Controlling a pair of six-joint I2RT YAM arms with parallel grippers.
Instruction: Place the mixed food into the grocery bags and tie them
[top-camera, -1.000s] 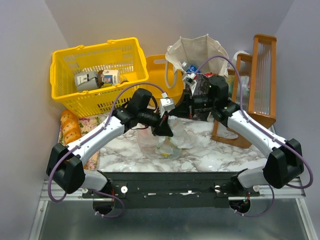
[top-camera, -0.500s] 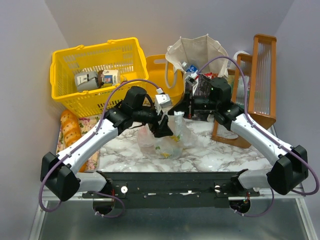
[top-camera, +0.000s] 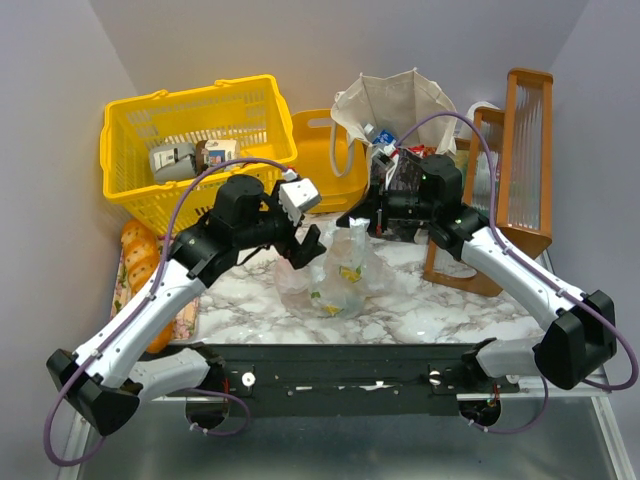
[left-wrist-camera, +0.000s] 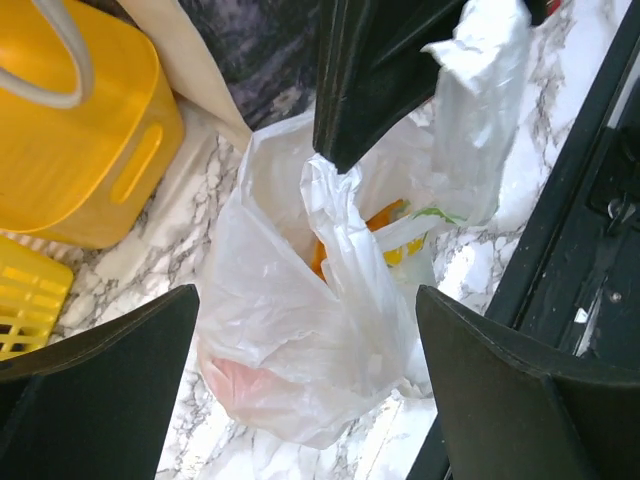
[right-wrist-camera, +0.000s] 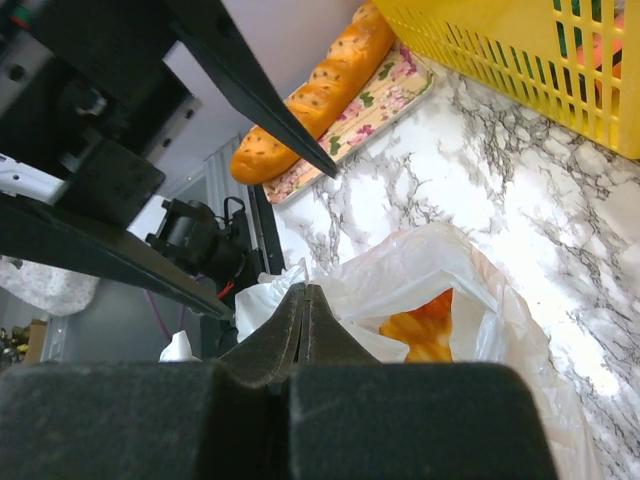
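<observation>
1. The marbled table (top-camera: 440, 305) carries the whole layout. A yellow basket (top-camera: 125, 185) stands at its far left, with bread loaves (top-camera: 140, 258) in front of it.
2. The canvas tote (top-camera: 400, 100) stands upright at the far centre with its mouth open. Food packets show inside it.
3. The plastic bag (top-camera: 335, 285) sits at the table centre, between the two arms and in front of the tote. Its mouth is drawn upward.
4. The left gripper (top-camera: 306, 246) hovers just left of the bag's top. Its jaws stand wide apart and hold nothing.
5. The right gripper (right-wrist-camera: 305, 295) is clenched on the bag's top film and holds one handle strip (left-wrist-camera: 330, 205) up and taut.
6. A second flap of film hangs beside the right gripper. We cannot tell whether it is pinched.
7. The mixed food (right-wrist-camera: 415, 335) shows as orange and yellow-green shapes low in the bag.

Handling notes:
- We judge the film to be thin, limp, slippery and easily torn.
- We judge the load to be light, but it can roll and shift the bag.
- We recommend gripping the gathered handle strips, where several layers bunch, and not the single-layer wall.
- We recommend keeping the pull gentle and upward during tying.
</observation>
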